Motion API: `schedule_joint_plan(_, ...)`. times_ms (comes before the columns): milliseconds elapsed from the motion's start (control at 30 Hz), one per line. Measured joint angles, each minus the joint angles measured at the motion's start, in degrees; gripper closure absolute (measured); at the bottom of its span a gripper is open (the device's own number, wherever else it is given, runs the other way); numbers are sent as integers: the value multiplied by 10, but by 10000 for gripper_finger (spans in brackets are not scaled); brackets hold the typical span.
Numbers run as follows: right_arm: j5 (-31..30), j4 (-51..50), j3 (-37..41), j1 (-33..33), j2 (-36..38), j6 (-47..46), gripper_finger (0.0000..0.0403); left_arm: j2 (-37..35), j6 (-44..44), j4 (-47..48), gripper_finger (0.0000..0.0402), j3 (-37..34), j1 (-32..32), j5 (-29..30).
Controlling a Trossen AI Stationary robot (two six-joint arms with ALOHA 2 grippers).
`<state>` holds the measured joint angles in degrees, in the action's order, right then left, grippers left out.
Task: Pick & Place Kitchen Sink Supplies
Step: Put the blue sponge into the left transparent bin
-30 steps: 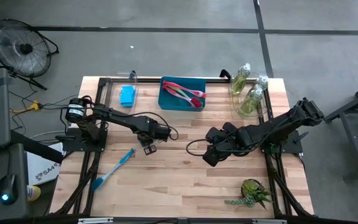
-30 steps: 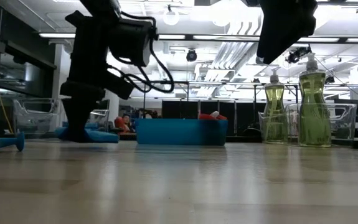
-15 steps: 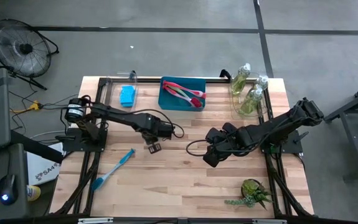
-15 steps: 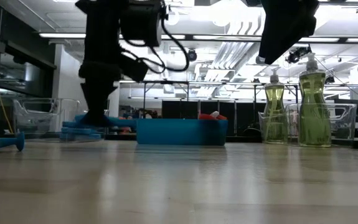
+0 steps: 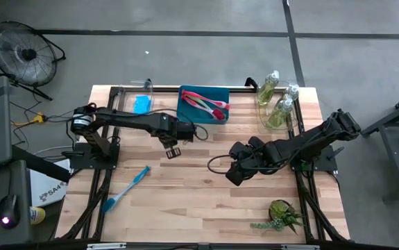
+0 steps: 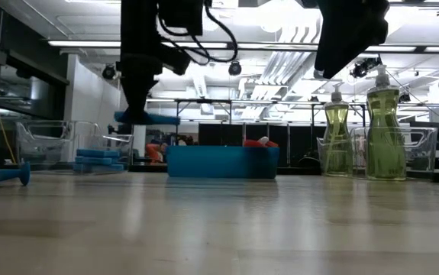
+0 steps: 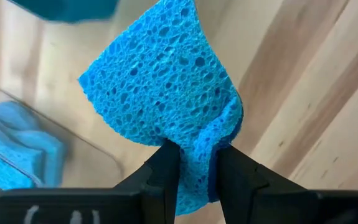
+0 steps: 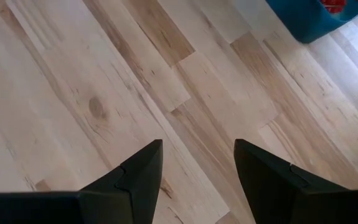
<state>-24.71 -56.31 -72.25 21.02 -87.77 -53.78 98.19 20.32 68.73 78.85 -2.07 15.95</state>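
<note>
My left gripper (image 5: 172, 149) hangs above the table's middle left, shut on a blue sponge (image 7: 166, 93), which the low view shows as a flat blue slab (image 6: 146, 118) under the fingers. In the high view the gripper hides the sponge. More blue sponges (image 5: 141, 105) lie in a clear bin at the far left. A blue brush (image 5: 126, 189) lies flat on the table near the left. Pink-red brushes (image 5: 206, 104) lie in the blue tray (image 5: 185, 114). Bottles (image 5: 275, 104) stand at the far right. My right gripper (image 5: 232, 173) hovers open over bare wood at the middle right. My left gripper pinches one edge of the sponge (image 7: 194, 146) between its two fingers (image 7: 166, 168), coming steeply from above. The sponge is squeezed thin and creased where the fingers meet it. It sits roughly level under the fingers, lifted clear of the table.
A spiky green plant (image 5: 282, 215) sits near the front right corner. The bottles stand in a clear bin (image 6: 421, 149) at the far right. Bare wood lies between the two arms and along the near edge.
My left gripper has risen and gone toward the table's far edge, staying shut on the sponge. The sponge has come up from table level to well above the tray's rim. My right arm has kept still.
</note>
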Motion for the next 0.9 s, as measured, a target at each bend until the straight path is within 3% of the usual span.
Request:
schedule_joint_plan(433, 5, 4, 0, 0, 0, 3, 210, -97, -76, 29, 319, 0, -96, 34)
schedule_joint_plan(900, -2, 49, 0, -47, 0, -2, 210, -156, -249, 42, 318, 0, -272, 63)
